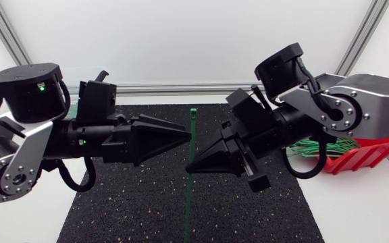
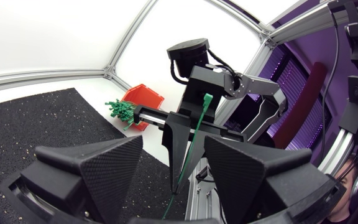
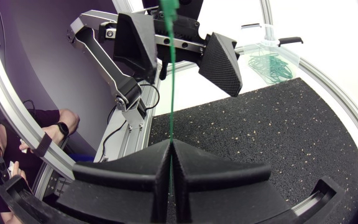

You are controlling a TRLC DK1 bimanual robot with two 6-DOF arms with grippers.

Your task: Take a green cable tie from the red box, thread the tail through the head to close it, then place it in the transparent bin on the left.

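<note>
Since the right tool [image 1: 189,167] is clamped on the thin green plastic cable tie [image 1: 188,202] over the black speckled counter mat [image 1: 127,202], the left tool [image 1: 189,135], open around it nearer its head [image 1: 193,112], should close squarely before any bending, avoiding twist.

1. Green cable tie [image 1: 192,125] runs as a straight line between the two arms, over the black mat [image 1: 127,209].
2. Right tool [image 1: 192,167] pinches it; left tool [image 1: 186,135] points in, tip just beside it.
3. Red box [image 1: 373,154] at far right, ties inside.
</note>
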